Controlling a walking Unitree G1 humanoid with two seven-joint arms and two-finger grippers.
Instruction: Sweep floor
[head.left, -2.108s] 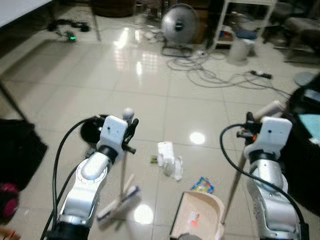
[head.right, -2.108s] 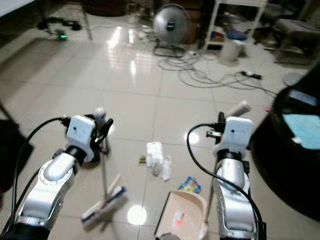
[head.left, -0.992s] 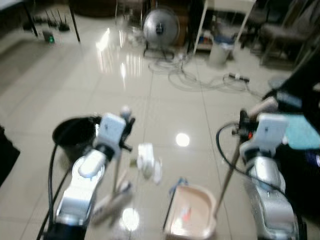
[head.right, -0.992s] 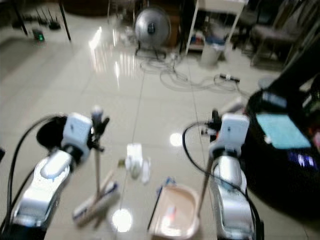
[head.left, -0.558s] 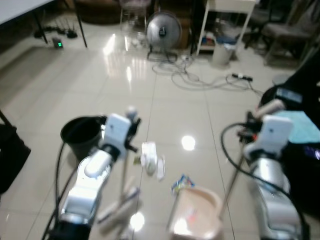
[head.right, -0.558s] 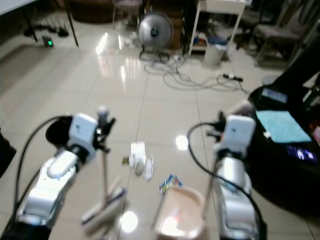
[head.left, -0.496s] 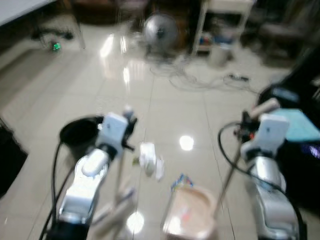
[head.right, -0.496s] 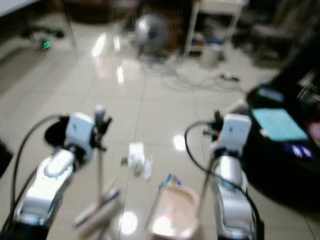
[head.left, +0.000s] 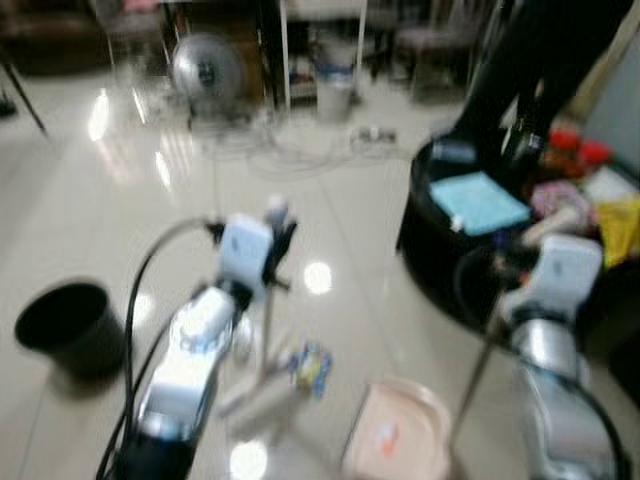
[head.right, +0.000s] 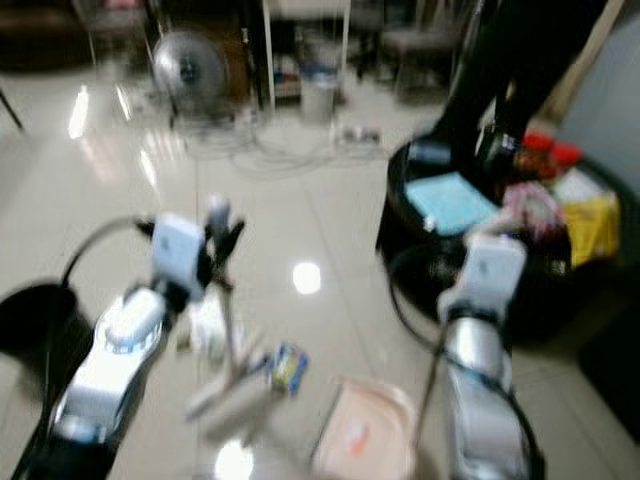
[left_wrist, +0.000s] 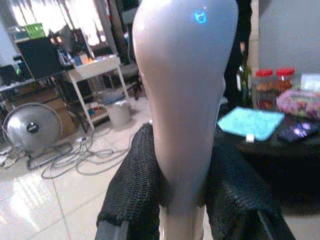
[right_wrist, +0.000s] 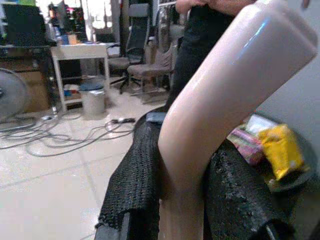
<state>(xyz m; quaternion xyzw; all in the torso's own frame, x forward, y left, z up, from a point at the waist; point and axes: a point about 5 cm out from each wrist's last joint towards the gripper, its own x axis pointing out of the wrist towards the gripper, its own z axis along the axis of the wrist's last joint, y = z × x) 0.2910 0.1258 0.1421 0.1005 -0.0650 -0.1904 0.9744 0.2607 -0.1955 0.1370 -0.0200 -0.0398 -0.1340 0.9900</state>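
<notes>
Swinging rightward, the head camera now takes in a low black round desk (head.left: 440, 262) heaped with clutter beyond the right gripper, and the black bin (head.left: 65, 328) sits farther out from the left gripper than it did two seconds ago; the whole picture is blurred, so this is the robot turning, not the things moving. Litter has shifted too: the white crumpled paper that lay ahead of the broom head can still be made out, and the blue-and-yellow wrapper (head.left: 312, 367) lies just beside the broom head (head.left: 262, 397), between it and the dustpan (head.left: 398, 443). I judge the sweep is partway through, with the wrapper still short of the pan.

From the left gripper (left_wrist: 176, 165), pinched tight around its pale handle, the broom (head.left: 266, 330) hangs nearly upright, head on the floor below and tilted toward the pan. Pressed on the dustpan's curved beige handle (right_wrist: 220, 95), the right gripper (right_wrist: 185, 165) carries its long stick slanting down and inward to the pan, whose mouth faces the broom.
</notes>
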